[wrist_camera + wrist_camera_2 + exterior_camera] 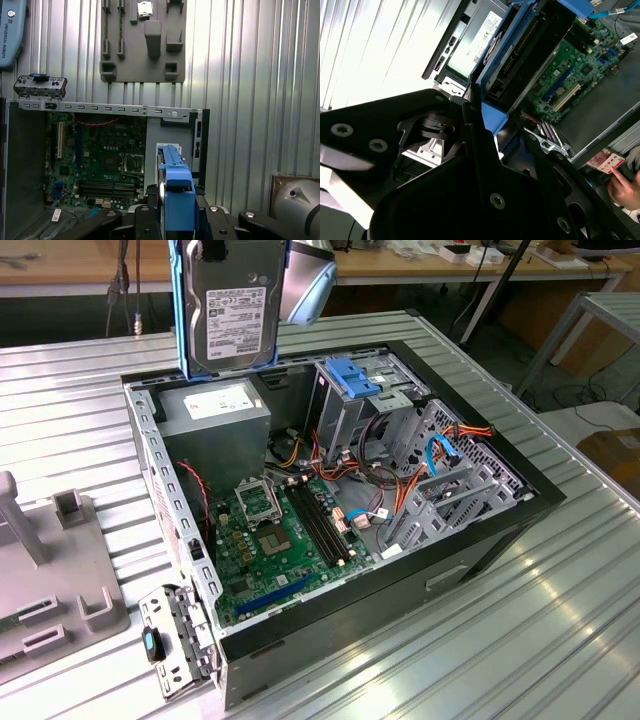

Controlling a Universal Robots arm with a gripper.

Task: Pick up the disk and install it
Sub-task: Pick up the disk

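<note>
Gripped the disk (228,312) securely: in the first wrist view, found the gripper (176,215) closed on the blue carrier from both sides, with jaws pressed against its flanks. Held it upright, label toward the exterior camera, high above the far edge of the open computer case (330,630), toward the exterior view's left. Placed it thus over the grey power supply box (215,405) and well apart from the metal drive cage (350,390) with the blue top, further toward the exterior view's right. Not yet installed, by the look of it. Judged several hazards from here. Might slip in the grip, given smooth plastic and a hold seemingly near one end. Might catch a corner on the case rim or the cage wall if brought down tilted. Might snag or crush the loose cables (395,485) beside the cage, or strike the motherboard (280,530) if dropped. Noted too, in the second wrist view, a person's hand (626,190) with a small card (605,161) near the case, hence some chance of contact. Counted: one disk, one gripper, one case, one power supply box, one drive cage, one motherboard, one grey fixture (50,570) on the ribbed table (520,640) at the exterior view's left, one small metal bracket (172,640) at the case's near corner, one hand, one card.
</note>
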